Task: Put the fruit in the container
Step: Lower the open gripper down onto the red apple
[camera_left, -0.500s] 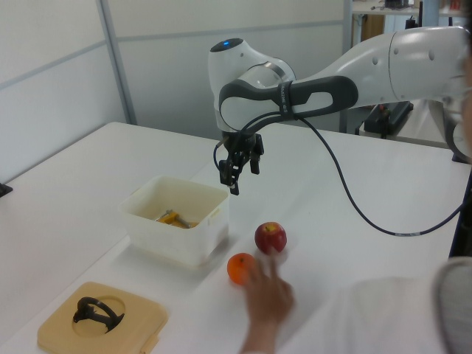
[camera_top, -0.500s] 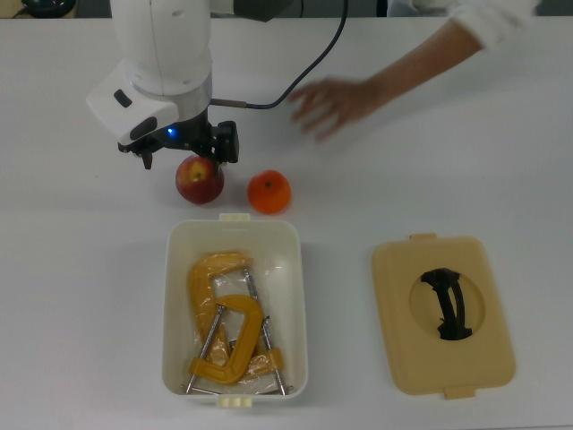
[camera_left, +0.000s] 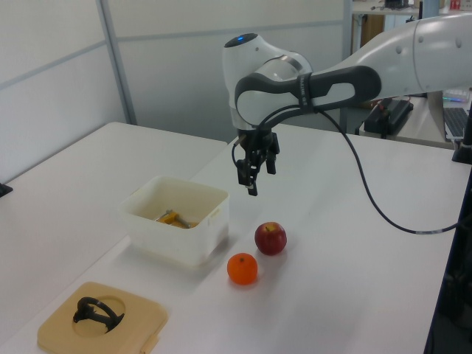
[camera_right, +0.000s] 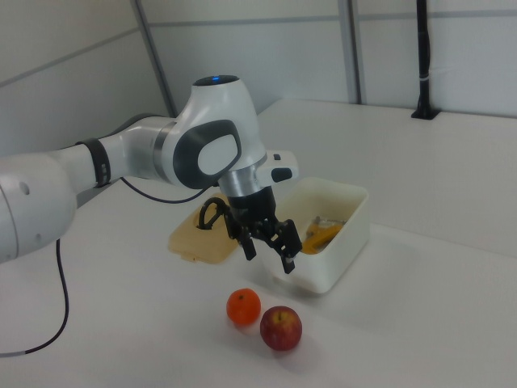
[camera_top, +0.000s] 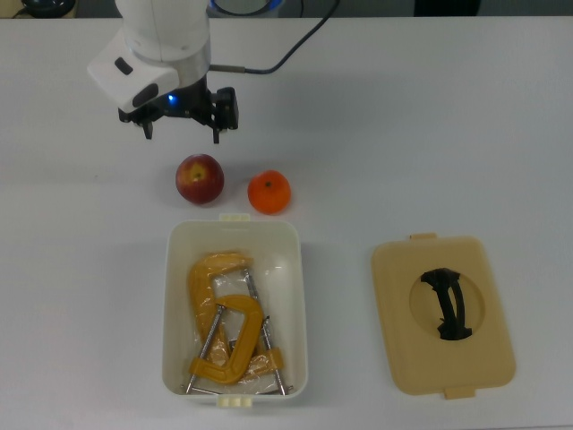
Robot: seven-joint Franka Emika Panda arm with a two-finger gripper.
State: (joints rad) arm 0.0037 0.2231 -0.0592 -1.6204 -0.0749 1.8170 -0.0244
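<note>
Gripper point(camera_top: 181, 134) fingers spread wide, holding nothing, hanging in the air above the table point(camera_top: 448, 134). Red apple point(camera_top: 200, 178) sits on the table just below the fingers in the top view, not touched. Orange mandarin point(camera_top: 269, 192) just beside the apple, on the top view's right, small gap between them. White tub point(camera_top: 235, 309) lies past both fruits from the fingers, with yellow-orange C-clamps point(camera_top: 226, 327) inside. Tan lid point(camera_top: 442, 313) with black handle lies well apart, on the top view's right.
</note>
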